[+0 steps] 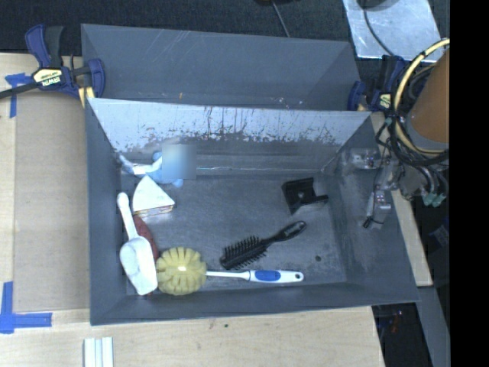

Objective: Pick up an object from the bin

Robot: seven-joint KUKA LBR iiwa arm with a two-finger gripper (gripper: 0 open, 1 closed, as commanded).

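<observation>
Gripper [377,205] is hanging over the right wall of the bin [348,243]; its opening: cannot tell. Approach is pending, likely needing leftward travel toward 1 black block [304,193], then lowering.

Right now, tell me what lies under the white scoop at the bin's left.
A dark red strip pokes out from under the white scoop, beside its handle; the rest is covered, so I cannot name it. The yellow brush head lies against the scoop, not beneath.

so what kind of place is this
Probably a robotics lab test rig: a grey metal bin holding loose household things like a black hairbrush and a yellow-headed dish brush, with a cabled robot arm at its right edge.
</observation>
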